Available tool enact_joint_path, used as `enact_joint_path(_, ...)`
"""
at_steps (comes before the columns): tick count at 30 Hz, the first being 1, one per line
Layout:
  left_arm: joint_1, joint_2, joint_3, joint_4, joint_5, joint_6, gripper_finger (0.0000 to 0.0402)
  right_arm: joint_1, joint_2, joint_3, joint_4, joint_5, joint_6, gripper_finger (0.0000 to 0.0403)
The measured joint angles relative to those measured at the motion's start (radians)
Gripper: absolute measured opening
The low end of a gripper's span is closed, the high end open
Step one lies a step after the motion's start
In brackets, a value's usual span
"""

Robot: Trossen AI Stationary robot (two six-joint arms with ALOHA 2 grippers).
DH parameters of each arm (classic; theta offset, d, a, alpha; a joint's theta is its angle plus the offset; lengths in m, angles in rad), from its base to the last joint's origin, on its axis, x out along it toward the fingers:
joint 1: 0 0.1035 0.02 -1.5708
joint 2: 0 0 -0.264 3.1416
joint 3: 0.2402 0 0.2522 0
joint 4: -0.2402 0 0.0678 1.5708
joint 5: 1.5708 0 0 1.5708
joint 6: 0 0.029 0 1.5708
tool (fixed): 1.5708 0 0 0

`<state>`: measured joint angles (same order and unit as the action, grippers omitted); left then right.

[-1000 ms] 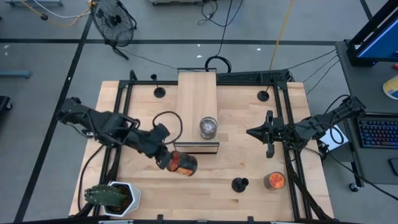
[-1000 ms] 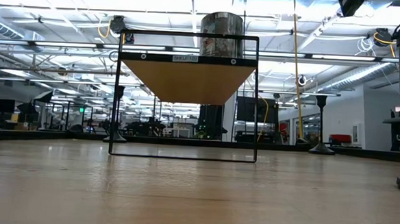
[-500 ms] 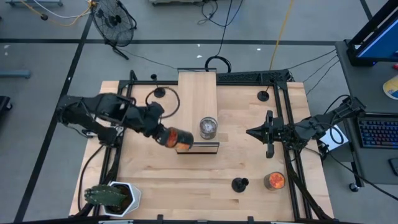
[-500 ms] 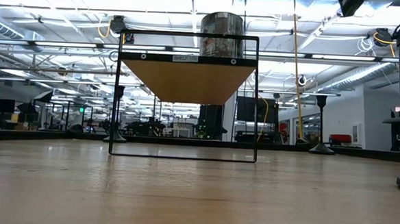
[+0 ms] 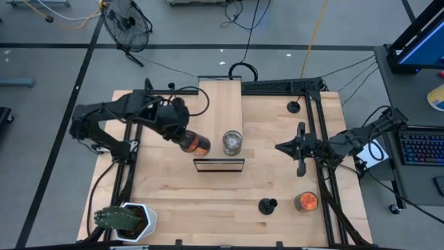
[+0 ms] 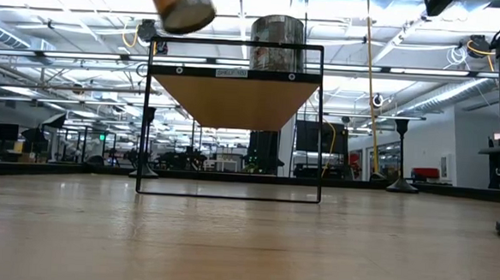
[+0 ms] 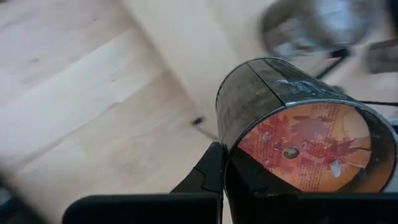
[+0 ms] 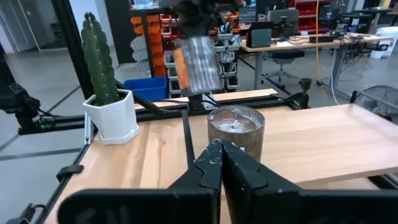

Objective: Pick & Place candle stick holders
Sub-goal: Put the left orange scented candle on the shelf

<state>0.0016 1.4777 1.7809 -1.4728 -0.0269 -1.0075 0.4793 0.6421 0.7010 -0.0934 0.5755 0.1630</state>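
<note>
Black candle stick holders stand on their disc bases on the table, one at the far right (image 5: 294, 106), one near the front (image 5: 268, 205), one behind the shelf's left leg (image 6: 146, 152). No gripper touches them. My left gripper (image 5: 182, 137) is shut on an orange-labelled jar (image 5: 196, 144), in the air left of the wooden shelf (image 5: 220, 111). A silver jar (image 5: 232, 142) stands on that shelf. My right gripper (image 5: 281, 147) hangs shut, right of the shelf, holding nothing. My left gripper holds the orange-labelled jar by its dark side wall (image 7: 231, 140), slanting down from above. The jar itself hides where the fingers (image 7: 208, 174) meet it. The jar (image 6: 180, 3) hangs tilted below the gripper, lifted clear, above the level of the shelf top.
A second orange jar (image 5: 306, 201) stands at the near right, beside the front holder. A cactus in a white pot (image 5: 125, 219) sits at the near left corner. Black frame rails (image 5: 132, 167) run along both table sides.
My left gripper has carried the orange-labelled jar from in front of the shelf toward the table's far edge, to the shelf's left side, turning as it went. The jar stays lifted clear and now shows at the top of the low view.
</note>
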Motion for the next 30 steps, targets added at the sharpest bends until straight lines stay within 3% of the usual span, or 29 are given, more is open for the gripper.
enact_joint_path(11,0.100,0.060,0.000,0.017,0.036,0.116,0.0000,-0.002,-0.109,-0.002,-0.137,-0.134,-0.015,0.0000)
enact_joint_path(16,0.136,0.078,0.000,0.022,0.039,0.140,0.0000,-0.006,-0.169,-0.072,-0.142,-0.183,0.019,0.0000)
enact_joint_path(23,0.163,0.109,-0.001,0.044,0.091,0.161,0.0000,-0.039,-0.247,-0.224,0.015,-0.183,0.057,0.0000)
enact_joint_path(30,0.162,0.166,0.038,0.065,0.110,0.155,0.0000,-0.061,-0.277,-0.285,0.083,-0.183,0.061,0.0000)
